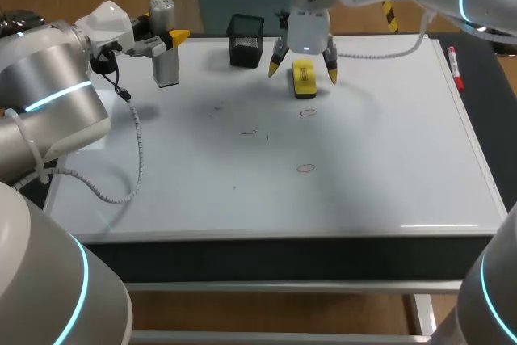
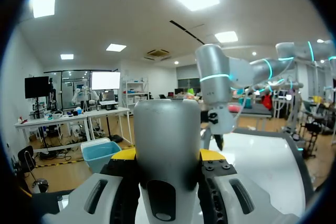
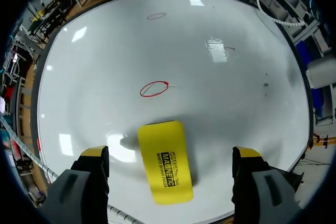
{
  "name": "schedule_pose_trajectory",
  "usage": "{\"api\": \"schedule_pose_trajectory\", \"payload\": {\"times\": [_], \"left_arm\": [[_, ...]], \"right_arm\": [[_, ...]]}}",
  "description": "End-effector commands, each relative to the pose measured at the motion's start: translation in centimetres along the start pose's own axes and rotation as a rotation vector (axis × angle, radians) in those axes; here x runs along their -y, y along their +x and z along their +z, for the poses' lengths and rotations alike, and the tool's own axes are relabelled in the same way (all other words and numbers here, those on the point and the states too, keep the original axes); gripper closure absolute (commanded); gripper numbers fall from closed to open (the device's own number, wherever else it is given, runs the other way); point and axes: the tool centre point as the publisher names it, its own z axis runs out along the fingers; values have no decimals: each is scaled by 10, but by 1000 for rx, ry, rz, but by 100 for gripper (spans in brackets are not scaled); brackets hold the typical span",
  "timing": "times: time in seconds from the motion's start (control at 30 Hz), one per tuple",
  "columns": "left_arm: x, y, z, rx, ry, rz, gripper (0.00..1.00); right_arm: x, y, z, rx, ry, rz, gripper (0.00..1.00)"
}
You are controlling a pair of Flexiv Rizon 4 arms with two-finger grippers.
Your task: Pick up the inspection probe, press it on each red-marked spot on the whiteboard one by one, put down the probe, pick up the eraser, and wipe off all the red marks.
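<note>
- The left gripper is clenched on the inspection probe, a yellow tip on each side of its grey barrel; it holds the probe upright at the far left of the whiteboard, well apart from the marks, which leaves the middle free for the other arm; whether the probe's base touches the board I cannot tell.
- The right gripper hangs with its fingers spread, straddling the yellow eraser; the eraser lies flat at the far middle of the board and touches neither finger; this placing suits a straight drop and a squeeze on its long sides.
- Three red marks lie unwiped; one is just on the near side of the eraser, and two are nearer, one of them to the left; wiping, I judge, has not yet begun.
- A black mesh cup stands just left of the eraser, close enough to mind.
</note>
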Motion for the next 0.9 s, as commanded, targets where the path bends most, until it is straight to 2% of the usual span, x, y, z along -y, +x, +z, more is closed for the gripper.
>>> {"api": "schedule_pose_trajectory", "payload": {"times": [0.03,0.33,0.37,0.47,0.5,0.6,0.67,0.9], "left_arm": [[1,1,0,4,3,1,100],[1,1,0,4,3,1,100],[1,1,0,4,3,1,100],[1,1,0,4,3,1,100],[1,1,0,4,3,1,100],[1,1,0,4,3,1,100],[1,1,0,4,3,1,100],[1,1,0,4,3,1,100]], "right_arm": [[6,-2,3,2,3,-4,0],[9,0,4,-11,16,-8,0],[10,1,5,-12,17,-8,2],[10,3,4,-16,19,-7,34],[10,3,4,-16,19,-6,49],[8,5,2,-19,22,-6,67],[10,7,3,-21,25,-4,100],[12,11,1,-26,42,1,100]]}}
